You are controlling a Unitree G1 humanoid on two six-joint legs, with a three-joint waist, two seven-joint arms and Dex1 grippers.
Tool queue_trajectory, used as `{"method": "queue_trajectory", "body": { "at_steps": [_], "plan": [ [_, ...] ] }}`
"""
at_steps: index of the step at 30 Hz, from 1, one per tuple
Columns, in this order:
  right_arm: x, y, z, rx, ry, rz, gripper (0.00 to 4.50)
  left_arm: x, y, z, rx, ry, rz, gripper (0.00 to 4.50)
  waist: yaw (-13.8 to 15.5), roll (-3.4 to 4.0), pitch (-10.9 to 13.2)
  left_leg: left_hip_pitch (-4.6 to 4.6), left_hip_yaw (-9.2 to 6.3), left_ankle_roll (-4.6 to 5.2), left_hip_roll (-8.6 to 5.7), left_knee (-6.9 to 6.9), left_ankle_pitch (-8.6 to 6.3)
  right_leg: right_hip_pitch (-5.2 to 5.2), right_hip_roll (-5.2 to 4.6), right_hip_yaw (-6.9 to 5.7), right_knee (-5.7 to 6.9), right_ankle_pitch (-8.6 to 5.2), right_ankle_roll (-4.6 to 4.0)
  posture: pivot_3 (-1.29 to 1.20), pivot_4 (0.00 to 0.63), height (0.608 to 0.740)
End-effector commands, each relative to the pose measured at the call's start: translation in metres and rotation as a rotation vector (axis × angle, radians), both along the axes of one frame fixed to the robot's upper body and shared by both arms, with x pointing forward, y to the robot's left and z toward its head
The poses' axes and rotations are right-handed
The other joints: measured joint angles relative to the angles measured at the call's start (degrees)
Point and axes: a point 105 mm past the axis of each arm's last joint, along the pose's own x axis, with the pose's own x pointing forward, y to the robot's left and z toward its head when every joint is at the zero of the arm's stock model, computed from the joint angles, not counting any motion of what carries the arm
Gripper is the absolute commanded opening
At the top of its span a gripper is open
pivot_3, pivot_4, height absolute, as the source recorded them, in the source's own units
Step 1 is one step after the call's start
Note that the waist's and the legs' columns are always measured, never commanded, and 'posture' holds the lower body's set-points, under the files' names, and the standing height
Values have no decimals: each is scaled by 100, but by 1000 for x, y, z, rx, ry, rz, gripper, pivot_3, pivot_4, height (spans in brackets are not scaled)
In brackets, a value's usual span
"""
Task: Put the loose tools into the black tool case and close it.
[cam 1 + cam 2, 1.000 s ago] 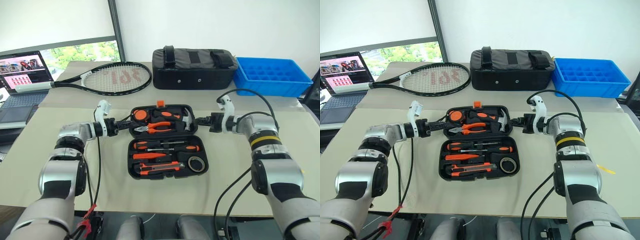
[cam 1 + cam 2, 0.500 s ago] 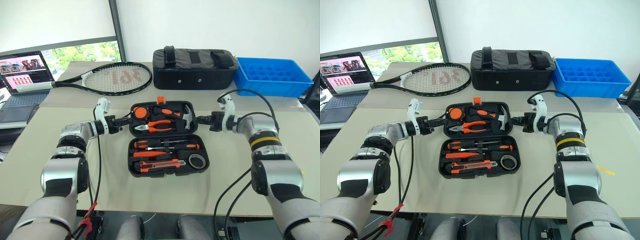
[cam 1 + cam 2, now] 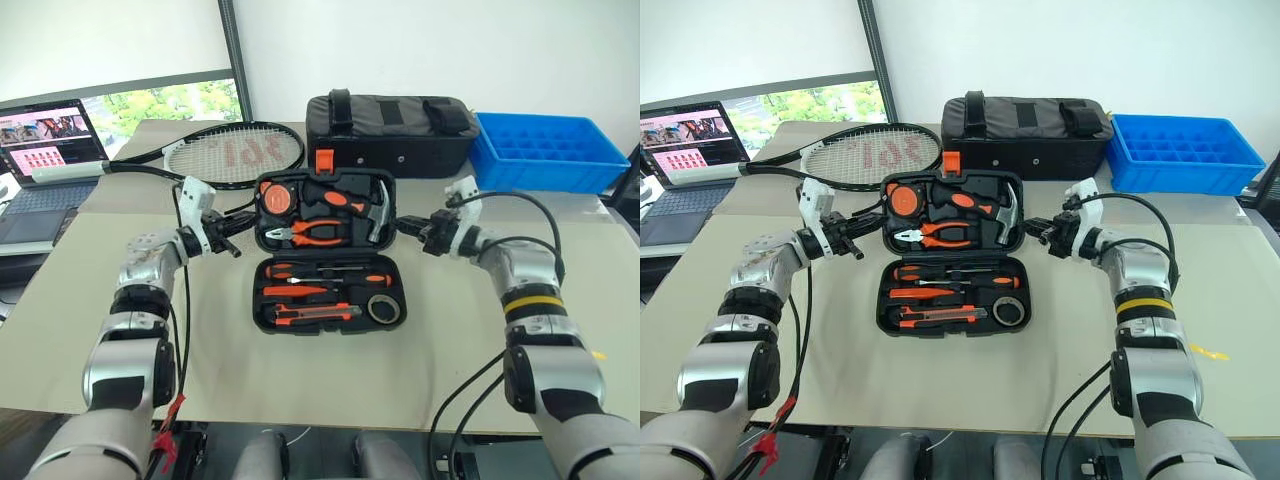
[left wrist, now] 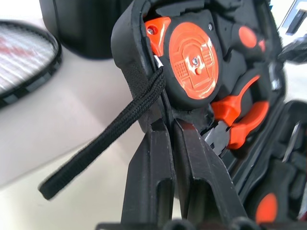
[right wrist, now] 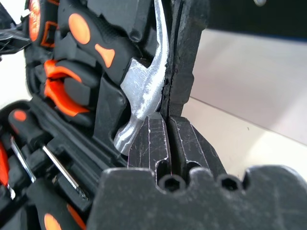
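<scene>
Lid [image 3: 325, 205] now raised, moulded plastic

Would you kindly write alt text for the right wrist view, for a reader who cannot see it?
The right gripper is shut on the side rim of the black tool case's raised lid. Beside the rim sits a steel claw hammer, next to orange-and-black handled tools; the screwdrivers lie in the lower half, with beige table beyond.
</scene>
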Motion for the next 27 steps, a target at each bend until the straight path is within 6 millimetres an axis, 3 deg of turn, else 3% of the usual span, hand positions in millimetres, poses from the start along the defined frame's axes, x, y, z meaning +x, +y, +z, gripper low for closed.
{"method": "queue_trajectory", "body": {
  "at_steps": [1,4,8,13,16,17,20,24,27],
  "plan": [
    [-12,12,37,-37,-298,95,0,-8,-2,20,146,-211,-17,65,4,1,-1,1,0,0,0,0,0,1,0,-1,0,0,0,0,150,708],
    [-20,12,36,-93,-418,105,0,-15,-1,15,228,-290,-16,65,2,4,-3,5,0,0,1,-1,0,3,0,1,0,0,0,0,150,708],
    [-36,13,21,-265,-566,192,0,-28,1,8,490,-522,-35,65,-8,6,-4,19,4,0,1,1,0,9,0,7,0,2,-3,0,150,708],
    [-46,8,16,-366,-692,208,0,-44,-4,13,605,-725,-84,65,-11,4,-3,54,23,0,1,2,0,24,0,30,-10,1,-2,0,150,708],
    [-58,3,7,-443,-713,268,0,-59,-6,7,642,-782,-144,65,0,5,-3,58,28,2,1,6,1,29,-2,34,-8,1,-3,0,150,708],
    [-62,1,2,-481,-706,297,362,-64,-6,3,652,-789,-165,24,3,5,-3,61,30,2,2,6,1,33,-5,33,-8,2,-3,0,150,708],
    [-75,-5,-7,-523,-685,351,1332,-82,-5,-7,698,-830,-237,947,23,5,-3,61,34,3,3,4,0,42,-10,29,-5,2,-3,0,150,708],
    [-99,-19,-24,-551,-529,409,2597,-104,9,-16,702,-835,-250,2393,57,6,-3,80,33,8,11,-4,-4,76,-24,22,-9,1,-3,0,150,708],
    [-135,-20,-33,-467,-334,489,2686,-113,33,-23,697,-745,-203,3623,92,5,-3,78,33,8,14,-5,-4,82,-31,19,-17,1,-3,0,150,708]
  ]
}}
